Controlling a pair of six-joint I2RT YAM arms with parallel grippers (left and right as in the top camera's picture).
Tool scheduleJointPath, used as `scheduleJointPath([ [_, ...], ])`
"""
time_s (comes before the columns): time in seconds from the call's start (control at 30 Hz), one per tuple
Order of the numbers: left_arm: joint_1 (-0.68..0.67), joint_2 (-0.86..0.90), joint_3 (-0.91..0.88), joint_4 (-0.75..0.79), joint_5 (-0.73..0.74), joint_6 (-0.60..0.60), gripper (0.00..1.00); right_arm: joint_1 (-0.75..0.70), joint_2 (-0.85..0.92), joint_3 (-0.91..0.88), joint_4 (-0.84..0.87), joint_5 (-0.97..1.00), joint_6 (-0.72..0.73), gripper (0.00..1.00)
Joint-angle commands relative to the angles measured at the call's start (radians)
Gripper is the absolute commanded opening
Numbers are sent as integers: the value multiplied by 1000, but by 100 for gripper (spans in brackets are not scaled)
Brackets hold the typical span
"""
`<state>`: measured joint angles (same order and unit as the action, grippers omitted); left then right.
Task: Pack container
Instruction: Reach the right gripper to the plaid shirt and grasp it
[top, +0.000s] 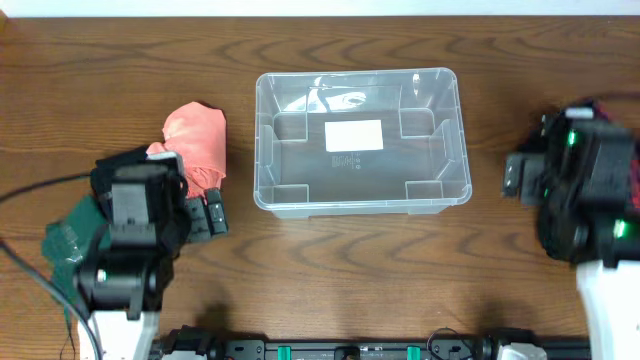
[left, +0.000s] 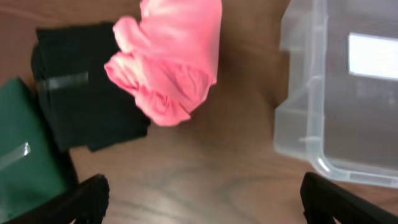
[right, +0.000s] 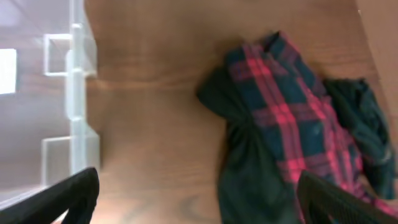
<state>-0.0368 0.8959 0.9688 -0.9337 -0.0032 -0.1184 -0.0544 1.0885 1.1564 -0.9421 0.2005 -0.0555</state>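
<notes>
Clear plastic container has bare surface round its rim, pink cloth partly under the left arm, left fingers and right fingers released.

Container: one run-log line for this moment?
container empty | left claw open, by pink cloth | right claw open, by plaid garment | nothing packed yet

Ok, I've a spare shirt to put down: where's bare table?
Bare table runs along the near side of the container and behind it. The container is empty. Crowded: pink cloth, black fabric, green fabric left; plaid shirt right.
</notes>
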Motion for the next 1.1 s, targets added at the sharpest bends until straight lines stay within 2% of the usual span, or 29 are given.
scheduleJointPath([
  [0.0, -4, 49, 51, -11, 0, 24, 98, -47, 122, 124, -28, 42, -127, 99],
  [0.1, -4, 72, 51, 0, -1, 23, 98, -123, 214, 140, -6, 127, -137, 99],
  [0.37, -4, 97, 51, 1, -1, 19, 98, -318, 481, 139, -3, 125, -171, 98],
  [0.57, -4, 97, 51, 0, -1, 19, 98, -347, 639, 139, 32, 282, -123, 96],
  [0.83, -4, 97, 51, 0, 0, 16, 98, -372, 776, 139, 71, 282, -85, 93],
  [1.07, -4, 97, 51, 0, 0, 16, 98, -377, 781, 150, 91, 282, -61, 94],
])
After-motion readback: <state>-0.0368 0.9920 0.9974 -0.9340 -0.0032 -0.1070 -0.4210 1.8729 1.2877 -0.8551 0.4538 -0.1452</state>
